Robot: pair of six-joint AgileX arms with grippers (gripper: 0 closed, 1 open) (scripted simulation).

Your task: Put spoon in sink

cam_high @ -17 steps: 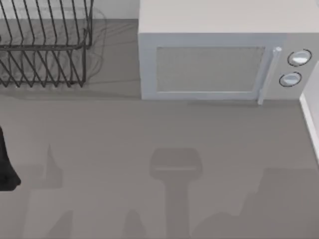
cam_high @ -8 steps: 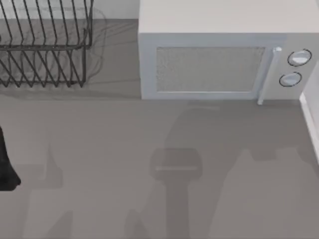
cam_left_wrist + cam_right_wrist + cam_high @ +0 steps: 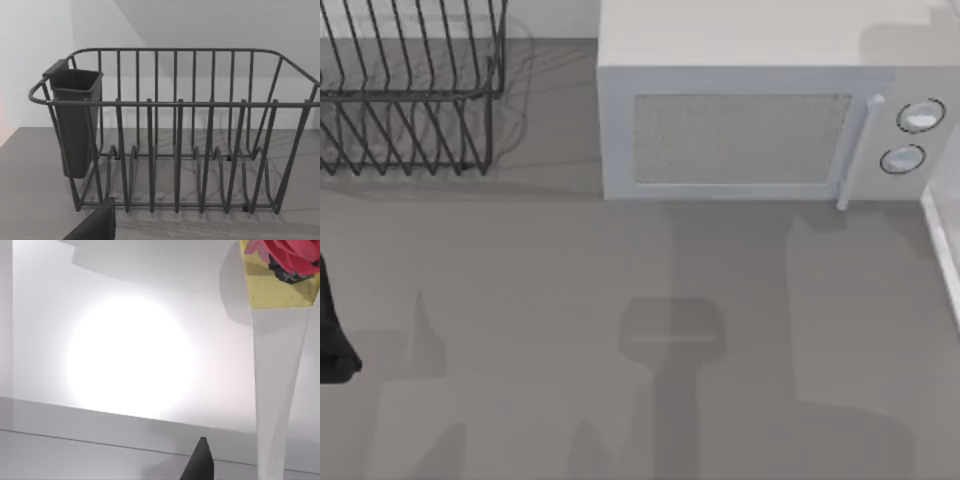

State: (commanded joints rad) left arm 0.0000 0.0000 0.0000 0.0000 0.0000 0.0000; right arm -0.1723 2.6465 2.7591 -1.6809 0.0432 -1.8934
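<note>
Fingers first: one dark fingertip [image 3: 96, 226] of the left gripper and one fingertip [image 3: 200, 462] of the right gripper are visible. I cannot tell whether either pair is open or closed, and neither is seen holding anything.

I cannot tell where the spoon lies, nor the sink. If it stands anywhere nearby, the likeliest place is the dark cutlery cup [image 3: 75, 120] hung on the end of the wire dish rack [image 3: 175, 150], far left on the table [image 3: 520, 280]. The left gripper faces that rack, and the left arm [image 3: 332, 335] sits at the left edge.

A spoon should be light, stiff and smooth, so it may slip or pivot. The best hold is across the handle, about midway, pinching its flat faces.

To the rack's right stands a microwave [image 3: 740, 120]. The right wrist view looks past a pale vase [image 3: 280, 390] of red flowers [image 3: 292, 255].
</note>
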